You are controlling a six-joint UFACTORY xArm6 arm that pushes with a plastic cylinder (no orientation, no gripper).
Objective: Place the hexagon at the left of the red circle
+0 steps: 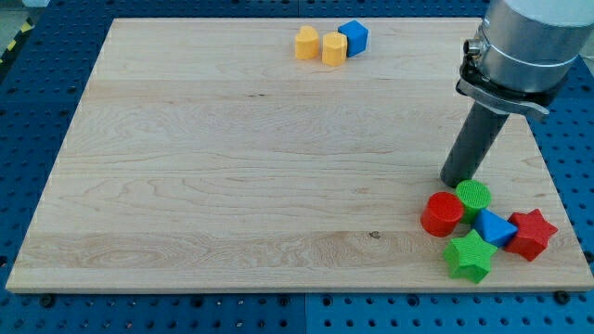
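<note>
The hexagon is a small orange-yellow block with flat sides, sitting near the top edge of the wooden board, a little right of centre in the frame. It touches or nearly touches a yellow block on its left, whose shape is hard to make out, and the hexagon itself sits against a blue cube on its right.

The red circle lies far away in the lower right of the frame, well apart from the hexagon. It is a squat red cylinder, and it is part of a tight cluster: a green circle just above and right of it, a blue triangle to its right, a green star below, and a red star at the far right near the board's edge. The board to the left of the red circle is bare wood.

There is no claw on this arm, so nothing is held; it ends in a dark rod. My tip rests on the board just above the red circle and just left of the green circle, close to both; whether it touches either I cannot tell. It is far from the hexagon.
</note>
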